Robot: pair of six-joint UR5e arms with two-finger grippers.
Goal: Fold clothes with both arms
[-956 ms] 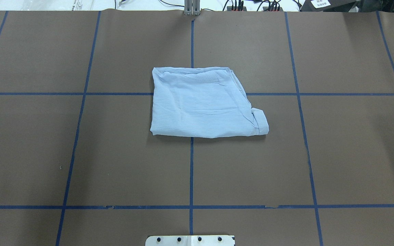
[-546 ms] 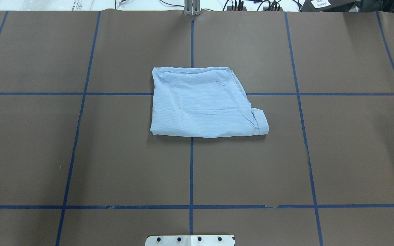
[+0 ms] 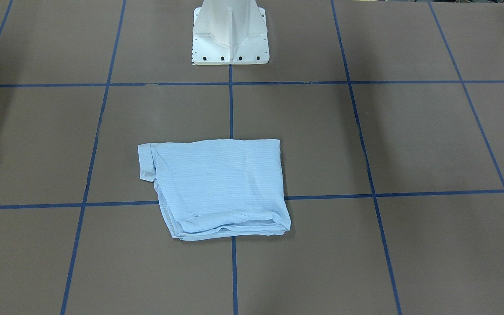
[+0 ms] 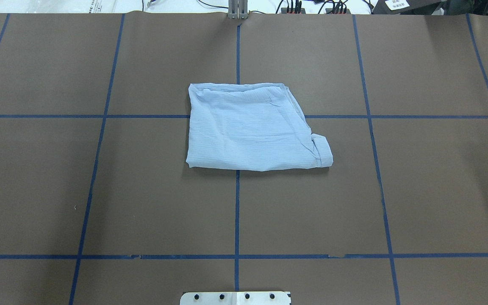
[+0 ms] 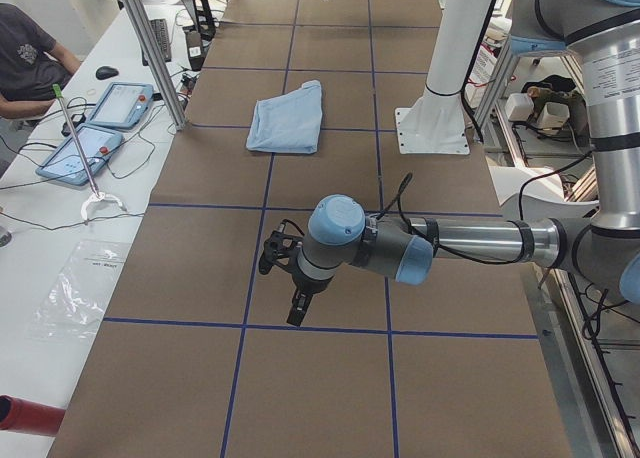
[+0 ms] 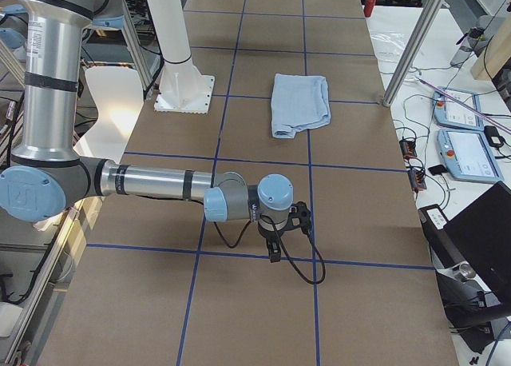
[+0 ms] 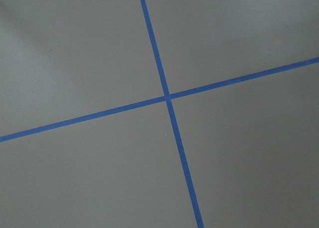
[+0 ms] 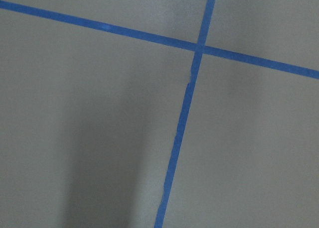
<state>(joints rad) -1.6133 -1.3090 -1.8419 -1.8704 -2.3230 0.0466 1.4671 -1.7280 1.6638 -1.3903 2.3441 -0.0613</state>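
Observation:
The clothes (image 4: 248, 127) are one light-blue striped shirt folded into a compact rectangle at the table's middle, with a small cuff sticking out at its right corner. It also shows in the front-facing view (image 3: 217, 183) and both side views (image 5: 288, 118) (image 6: 297, 102). No arm touches it. My left gripper (image 5: 297, 308) hangs over bare table far from the shirt, seen only from the left end. My right gripper (image 6: 274, 250) hangs over bare table at the opposite end. I cannot tell whether either is open or shut. Both wrist views show only brown table and blue tape.
The white pedestal base (image 3: 230, 39) stands at the robot's side of the table. Blue tape lines grid the brown table (image 4: 100, 190). A seated person (image 5: 25, 58) and control tablets (image 5: 115, 103) are on the operators' side bench, beyond metal posts (image 5: 150, 48).

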